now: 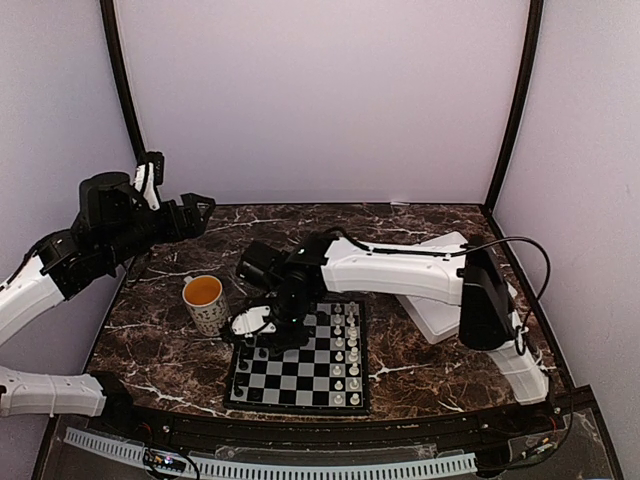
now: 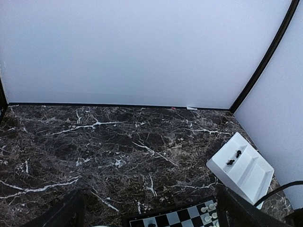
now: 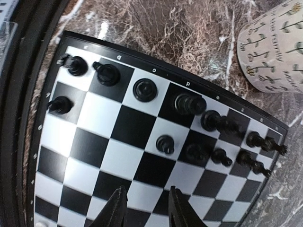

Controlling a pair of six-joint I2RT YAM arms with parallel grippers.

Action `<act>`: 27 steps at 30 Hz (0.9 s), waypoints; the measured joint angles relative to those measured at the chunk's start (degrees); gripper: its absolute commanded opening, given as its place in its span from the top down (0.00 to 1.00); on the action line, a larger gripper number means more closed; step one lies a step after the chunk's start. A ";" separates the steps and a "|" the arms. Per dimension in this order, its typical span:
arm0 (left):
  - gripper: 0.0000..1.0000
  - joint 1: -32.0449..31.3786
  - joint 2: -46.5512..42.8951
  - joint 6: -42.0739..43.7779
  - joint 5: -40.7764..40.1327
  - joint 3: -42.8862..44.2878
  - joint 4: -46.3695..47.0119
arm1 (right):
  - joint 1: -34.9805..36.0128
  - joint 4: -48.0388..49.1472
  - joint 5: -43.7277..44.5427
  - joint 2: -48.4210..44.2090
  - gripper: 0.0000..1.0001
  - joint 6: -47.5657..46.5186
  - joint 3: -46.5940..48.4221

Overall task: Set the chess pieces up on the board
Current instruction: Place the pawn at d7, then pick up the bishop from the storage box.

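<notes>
While the right pincer (image 3: 147,196) hangs apart and empty over the flat grey-and-black checked board (image 3: 103,115), a tiny black pawn (image 3: 165,144) at its twelve o'clock, best lift straight up, bumping nothing.

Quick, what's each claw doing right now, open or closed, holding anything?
Left claw: open, holding nothing.
Right claw: partly open, holding nothing.

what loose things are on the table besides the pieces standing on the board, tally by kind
mug: 1
board: 1
white tray: 1
black chess pieces lying in the tray: 2
total: 5
</notes>
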 measured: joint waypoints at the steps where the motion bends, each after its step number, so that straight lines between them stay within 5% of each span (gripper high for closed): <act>1: 0.01 0.00 1.60 0.70 0.31 0.35 0.61 | -0.37 -0.52 -0.70 -2.12 0.68 -0.72 -1.14; 6: 0.05 0.00 14.75 4.76 4.48 7.34 3.82 | -8.22 -3.21 -7.13 -12.41 0.67 -2.89 -3.34; 12: 0.19 0.00 30.95 9.20 10.05 19.67 6.32 | -29.38 -2.29 -9.29 -18.58 0.70 -2.05 -8.72; 17: 0.32 0.00 41.75 7.04 13.38 32.09 0.61 | -44.17 -2.03 -6.29 -18.16 0.74 1.51 -10.34; 27: 0.30 0.00 55.04 2.78 16.85 53.00 -17.29 | -58.62 -4.46 -1.57 -11.32 0.76 3.02 -7.17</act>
